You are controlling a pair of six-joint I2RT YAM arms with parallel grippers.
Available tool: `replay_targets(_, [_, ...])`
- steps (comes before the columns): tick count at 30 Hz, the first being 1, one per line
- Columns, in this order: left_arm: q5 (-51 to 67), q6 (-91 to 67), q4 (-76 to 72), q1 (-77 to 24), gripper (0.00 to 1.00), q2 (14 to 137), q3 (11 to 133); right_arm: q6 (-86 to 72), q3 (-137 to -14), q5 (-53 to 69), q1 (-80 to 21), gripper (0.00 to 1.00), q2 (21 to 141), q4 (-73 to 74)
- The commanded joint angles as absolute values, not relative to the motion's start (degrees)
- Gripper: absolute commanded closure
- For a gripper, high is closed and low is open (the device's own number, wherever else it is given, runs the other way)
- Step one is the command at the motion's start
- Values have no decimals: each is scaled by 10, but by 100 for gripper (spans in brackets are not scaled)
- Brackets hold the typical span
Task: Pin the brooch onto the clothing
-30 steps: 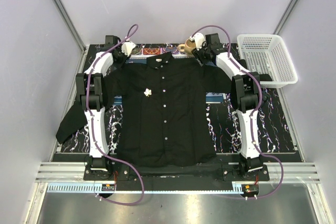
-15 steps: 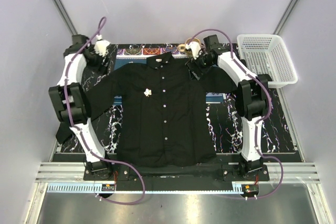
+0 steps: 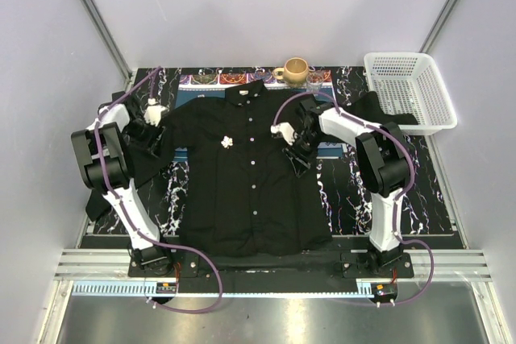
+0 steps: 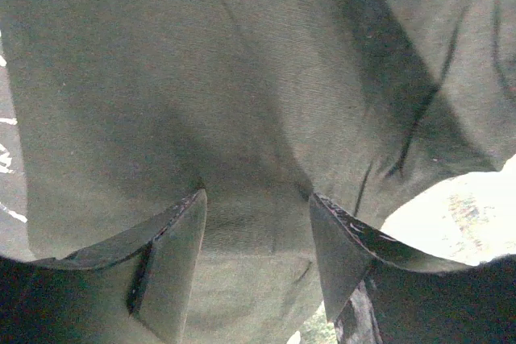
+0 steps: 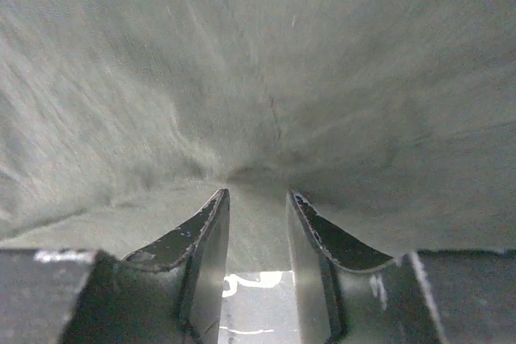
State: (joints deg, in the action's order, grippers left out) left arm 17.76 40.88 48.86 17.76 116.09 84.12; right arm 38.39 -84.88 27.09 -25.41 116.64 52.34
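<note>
Both hands at the clothing (image 3: pixel 218 191) (collar far, hem near): left hand (image 4: pixel 257 195) parted, right hand (image 5: pixel 258 192) closing on it

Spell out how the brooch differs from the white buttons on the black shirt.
The brooch is irregular in outline; the buttons are small rounds. The brooch is bigger than any one button. The brooch sits alone on the chest, left of the front opening in the top view; the buttons run in a line down the middle of the shirt. Both are whitish against black cloth.
</note>
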Motion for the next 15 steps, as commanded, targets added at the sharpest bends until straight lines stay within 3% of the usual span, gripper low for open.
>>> replay_targets(1, [122, 424, 453, 194, 40, 1158, 817, 403, -791, 223, -250, 62, 1126, 506])
replay_targets(8, [101, 424, 452, 207, 41, 1158, 825, 379, -742, 182, -250, 63, 1118, 484])
replay_targets(10, [121, 424, 457, 207, 37, 1144, 831, 367, -742, 174, -249, 59, 1113, 480])
replay_targets(15, [183, 393, 460, 187, 20, 1077, 847, 333, -790, 182, -241, 27, 1067, 478])
